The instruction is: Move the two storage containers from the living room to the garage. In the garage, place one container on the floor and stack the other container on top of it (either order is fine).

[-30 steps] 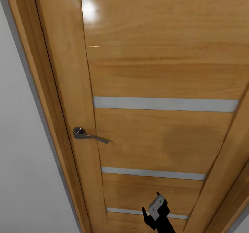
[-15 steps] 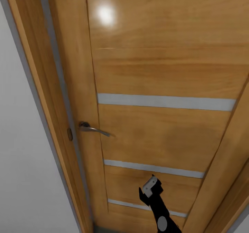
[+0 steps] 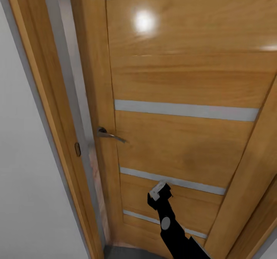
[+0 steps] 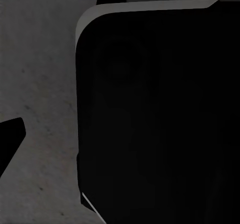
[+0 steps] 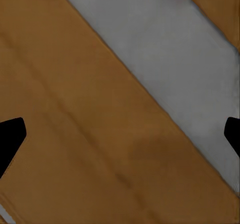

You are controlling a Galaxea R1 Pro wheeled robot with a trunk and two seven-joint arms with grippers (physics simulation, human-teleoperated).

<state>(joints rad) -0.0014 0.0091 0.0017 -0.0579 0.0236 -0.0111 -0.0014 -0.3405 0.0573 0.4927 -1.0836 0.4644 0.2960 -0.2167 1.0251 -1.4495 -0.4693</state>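
Pressing the right gripper (image 3: pixel 158 191), jaws spread wide and holding nothing, against the orange-brown door (image 3: pixel 184 78), now standing ajar at its handle (image 3: pixel 109 134) side. Judging the task barely begun: storage containers out of sight; left jaws unreadable.

Glossy wooden door (image 3: pixel 184 78) (metal handle (image 3: pixel 109 134)); floor (image 4: pixel 40 84) seemingly rough.
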